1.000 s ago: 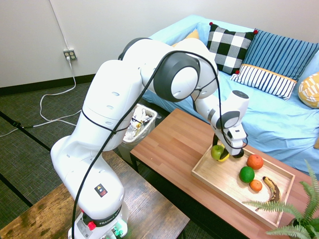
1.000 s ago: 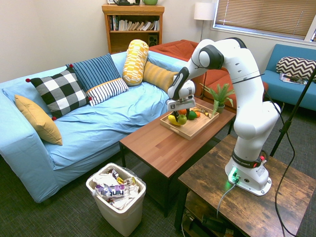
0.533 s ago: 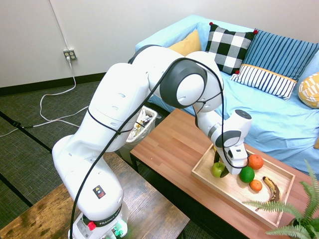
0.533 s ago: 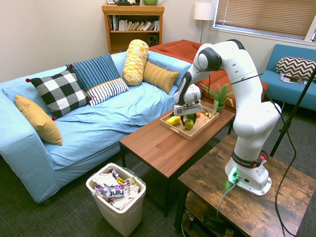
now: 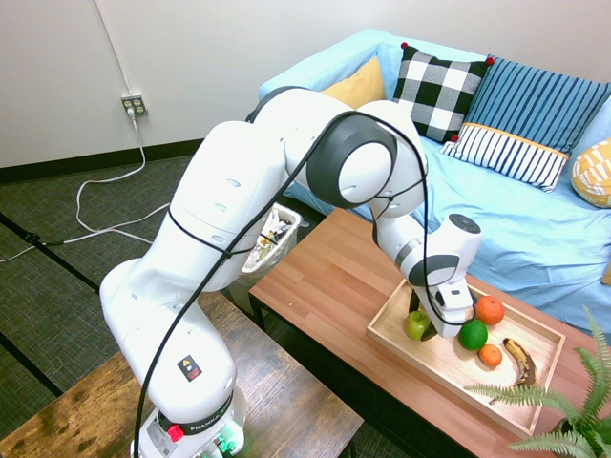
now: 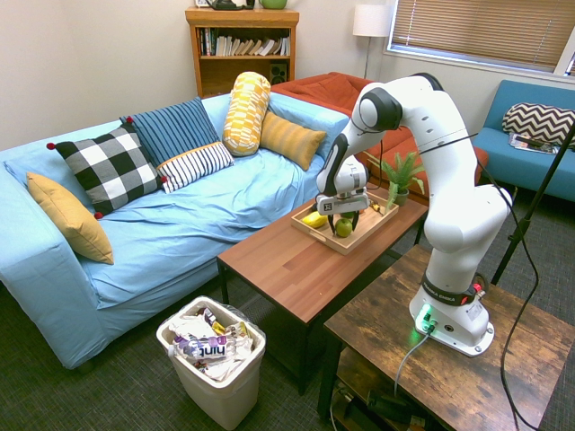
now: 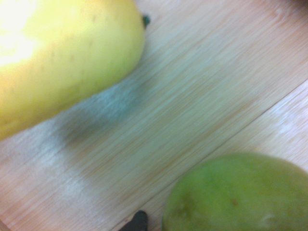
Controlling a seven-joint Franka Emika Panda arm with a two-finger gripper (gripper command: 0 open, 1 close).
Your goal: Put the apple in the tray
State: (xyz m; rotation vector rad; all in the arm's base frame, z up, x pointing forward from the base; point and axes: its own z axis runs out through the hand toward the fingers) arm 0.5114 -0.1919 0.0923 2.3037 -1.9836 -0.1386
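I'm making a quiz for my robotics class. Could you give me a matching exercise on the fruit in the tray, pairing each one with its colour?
Things:
1. apple
2. banana
3. fruit by the claw
4. fruit at the tray's sofa-side rim

Colours:
A. deep green
B. red-orange
C. brown and yellow
D. yellow-green

Pairs: 1-D, 2-C, 3-A, 4-B

The white arm [image 5: 286, 191] arches over from its base, elbow high, forearm reaching down. The wrist is vertical, and the gripper [image 5: 427, 329] points straight down. Its dark fingers [image 6: 344, 218] are low; the pictures do not resolve their spacing.
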